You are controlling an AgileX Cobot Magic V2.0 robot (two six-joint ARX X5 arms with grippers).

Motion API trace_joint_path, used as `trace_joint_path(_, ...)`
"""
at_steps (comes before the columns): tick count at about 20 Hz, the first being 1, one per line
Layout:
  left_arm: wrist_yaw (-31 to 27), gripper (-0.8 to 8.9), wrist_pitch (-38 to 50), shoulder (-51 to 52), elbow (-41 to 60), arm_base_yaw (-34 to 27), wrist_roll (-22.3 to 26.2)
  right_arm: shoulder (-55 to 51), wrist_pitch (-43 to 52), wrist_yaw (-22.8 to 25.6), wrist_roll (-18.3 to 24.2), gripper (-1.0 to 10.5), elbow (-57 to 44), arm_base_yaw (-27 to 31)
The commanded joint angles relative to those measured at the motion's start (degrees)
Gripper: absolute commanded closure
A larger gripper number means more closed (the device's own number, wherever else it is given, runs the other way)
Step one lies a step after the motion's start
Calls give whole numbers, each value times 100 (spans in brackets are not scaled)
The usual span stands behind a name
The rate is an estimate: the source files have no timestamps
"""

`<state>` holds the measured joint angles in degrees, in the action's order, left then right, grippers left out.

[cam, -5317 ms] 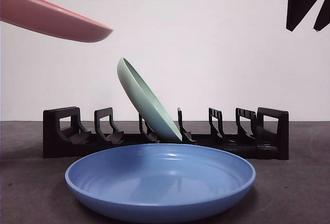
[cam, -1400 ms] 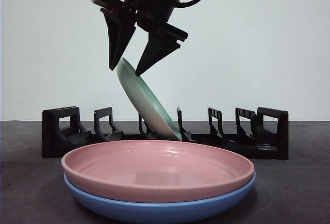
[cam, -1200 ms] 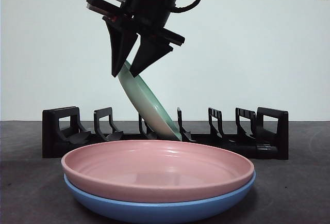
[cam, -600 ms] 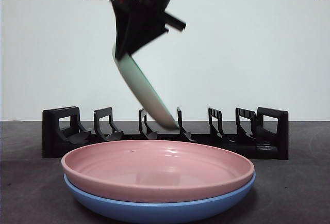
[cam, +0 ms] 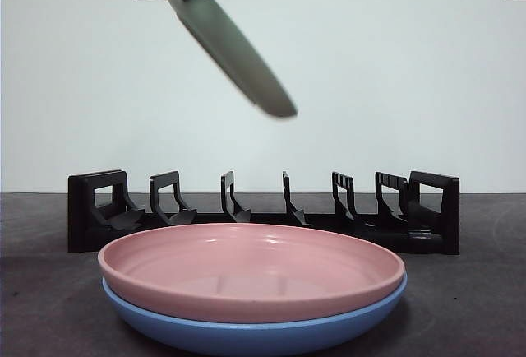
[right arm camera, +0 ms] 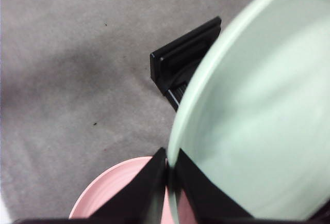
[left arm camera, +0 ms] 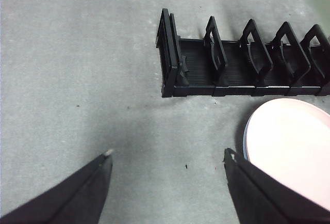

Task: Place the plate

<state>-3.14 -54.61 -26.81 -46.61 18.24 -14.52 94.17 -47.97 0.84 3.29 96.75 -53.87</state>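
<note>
Held plate [cam: 233, 48]: in air above rack [cam: 263, 213], clear of it
Stack: top plate [cam: 251, 271] on btm plate [cam: 255, 334]; in front of rack

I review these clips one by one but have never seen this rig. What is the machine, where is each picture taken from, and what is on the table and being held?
It is a two-armed table robot; each arm ends in a two-jawed end effector. One picture looks level across the table; the other two come from cameras on the wrists. On the table stands a black dish rack. In front of it a pink plate lies stacked in a blue plate. The right end effector is shut on the rim of a green plate, held tilted in the air above the rack. The left end effector is open, holds nothing, and hangs over bare table beside the rack's end.
</note>
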Motion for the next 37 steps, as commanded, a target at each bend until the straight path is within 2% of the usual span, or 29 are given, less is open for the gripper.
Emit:
trace_joint_path(1,-33,471,55,-9,-103,9,57,-273,369,310,337,931,-396,-354)
trace_joint_path(5,-31,471,55,-9,-103,9,57,-1211,1150,866,457,931,-2267,-863)
trace_joint_path(9,-33,471,59,-9,-103,9,57,-2081,940,1635,824,931,-3661,-1611)
trace_joint_path(11,-33,471,66,-11,-103,9,57,-2288,389,1843,1141,931,-3978,-1982)
trace_joint_path(14,-31,471,66,-11,-103,9,55,-2310,-533,1928,1869,931,-4063,-2634)
trace_joint_path(17,-33,471,66,-11,-103,9,57,-2304,-455,1915,2378,930,-4061,-3067)
trace_joint_path(27,-31,473,57,-11,-103,11,105,-1158,-249,1084,2586,925,-3901,-2765)
trace_joint_path(33,-31,473,59,-11,-103,11,210,-844,-219,1078,2592,925,-3897,-2586)
trace_joint_path(37,-31,473,61,-11,-103,11,258,-844,-181,1307,2588,925,-3799,-2573)
